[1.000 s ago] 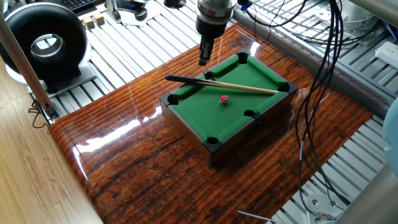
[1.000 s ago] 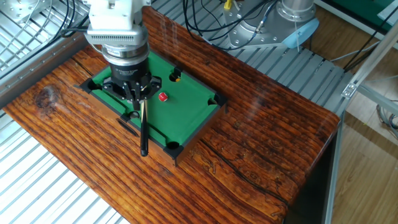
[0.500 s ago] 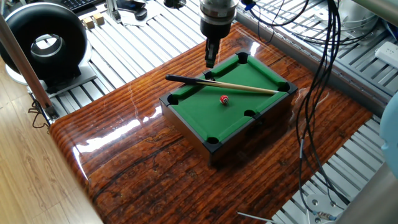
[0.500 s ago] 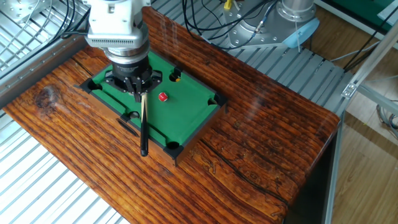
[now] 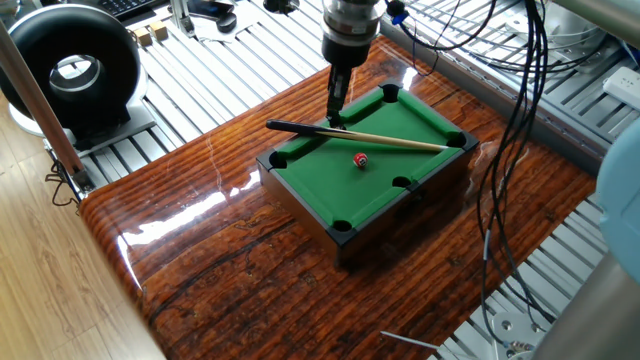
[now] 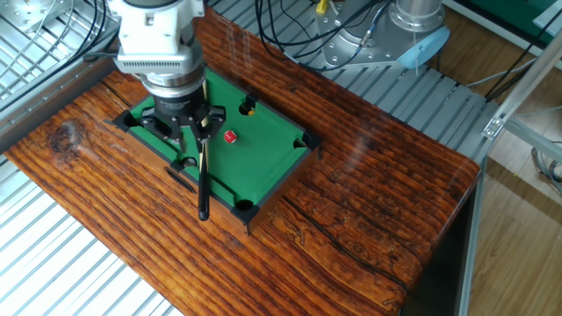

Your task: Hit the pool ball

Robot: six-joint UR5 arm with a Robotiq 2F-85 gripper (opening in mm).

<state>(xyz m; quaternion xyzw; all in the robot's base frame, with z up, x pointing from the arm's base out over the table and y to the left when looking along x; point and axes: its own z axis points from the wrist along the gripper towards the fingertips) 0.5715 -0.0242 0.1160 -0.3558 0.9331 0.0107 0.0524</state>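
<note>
Both fixed cameras looked down at the desk [image 5: 230, 250] from different sides, at middling range. One view faced the gripper [image 5: 337, 112] from the front-left corner; the other faced it from behind. Both shared the mini pool table [image 6: 272, 167] beneath the gripper.

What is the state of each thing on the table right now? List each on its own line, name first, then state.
pool ball: at rest on the green felt, untouched, clear of the pockets.
cue stick: lying across the table rails, black butt overhanging one side, not held.
mini pool table: upright on the wooden tabletop.
gripper: lowered near the cue's butt end; partly open.
</note>
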